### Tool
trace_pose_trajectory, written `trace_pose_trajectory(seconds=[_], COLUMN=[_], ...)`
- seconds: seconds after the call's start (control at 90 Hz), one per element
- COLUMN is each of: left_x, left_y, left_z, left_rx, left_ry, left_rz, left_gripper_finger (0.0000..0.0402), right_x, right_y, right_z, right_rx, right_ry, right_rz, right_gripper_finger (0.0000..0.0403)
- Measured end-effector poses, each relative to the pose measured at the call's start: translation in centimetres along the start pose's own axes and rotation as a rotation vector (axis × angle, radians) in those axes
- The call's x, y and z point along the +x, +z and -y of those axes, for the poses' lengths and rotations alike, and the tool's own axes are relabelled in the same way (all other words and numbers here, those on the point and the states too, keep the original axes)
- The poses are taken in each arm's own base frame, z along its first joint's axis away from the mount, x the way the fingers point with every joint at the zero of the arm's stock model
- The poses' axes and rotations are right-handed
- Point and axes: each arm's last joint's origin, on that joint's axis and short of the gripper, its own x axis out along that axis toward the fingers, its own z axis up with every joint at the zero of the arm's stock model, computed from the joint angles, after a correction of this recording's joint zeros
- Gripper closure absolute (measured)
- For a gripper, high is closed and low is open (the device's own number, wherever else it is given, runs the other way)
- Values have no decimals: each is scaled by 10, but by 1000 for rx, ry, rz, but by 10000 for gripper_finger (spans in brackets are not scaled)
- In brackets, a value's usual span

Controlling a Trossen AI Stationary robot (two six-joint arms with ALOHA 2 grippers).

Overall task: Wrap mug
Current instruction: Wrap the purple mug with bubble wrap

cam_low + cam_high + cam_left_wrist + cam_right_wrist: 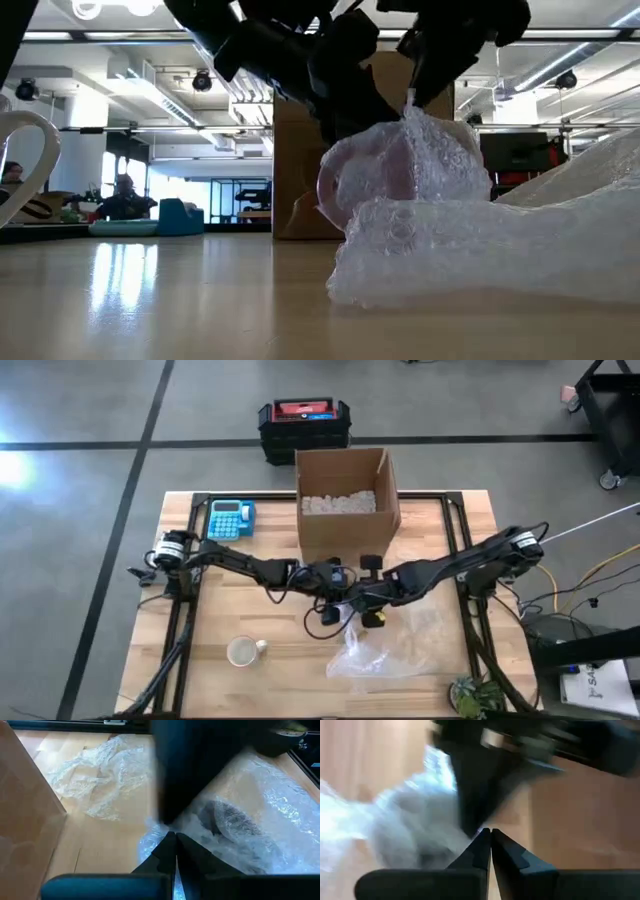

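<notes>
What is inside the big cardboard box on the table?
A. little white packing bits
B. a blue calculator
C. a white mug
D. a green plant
A: from above, the open cardboard box shows a layer of small white packing bits inside; the calculator, bare mug and plant all sit outside it.

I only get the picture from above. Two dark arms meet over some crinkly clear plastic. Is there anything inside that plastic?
Observer: Yes. The low view shows a pinkish mug through the bubble wrap.
Visitor: Is an arm actually holding the plastic?
Observer: In its wrist view, the left end effector is shut on the bubble wrap.
Visitor: And the other arm?
Observer: The right end effector is shut too, though its wrist view is too blurred to show what it pinches.
</notes>
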Motion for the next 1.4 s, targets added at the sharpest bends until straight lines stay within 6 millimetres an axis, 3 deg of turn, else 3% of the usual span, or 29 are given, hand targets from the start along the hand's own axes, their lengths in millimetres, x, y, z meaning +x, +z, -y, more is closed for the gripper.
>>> trace_pose_trajectory(seconds=[0.278,0.678,0.889,1.056,1.244,1.4], left_x=[-4,-38,-34,-22,-19,-21], left_y=[2,26,16,9,7,9], left_z=[1,10,28,30,30,30], left_rx=[5,-46,-27,-18,-18,-18], left_ry=[1,-23,-56,-58,-57,-55], left_rz=[-3,46,-12,-31,-31,-19], left_gripper_finger=[402,402,402,402,402,402], right_x=[24,40,49,55,43,8], right_y=[-4,-11,-13,-13,-9,0], right_z=[-14,-16,-14,-11,-7,2], right_rx=[-19,-11,4,26,52,58], right_ry=[3,82,89,113,123,133], right_rz=[-49,-74,-62,-26,-15,-16], right_gripper_finger=[403,403,403,403,403,403])
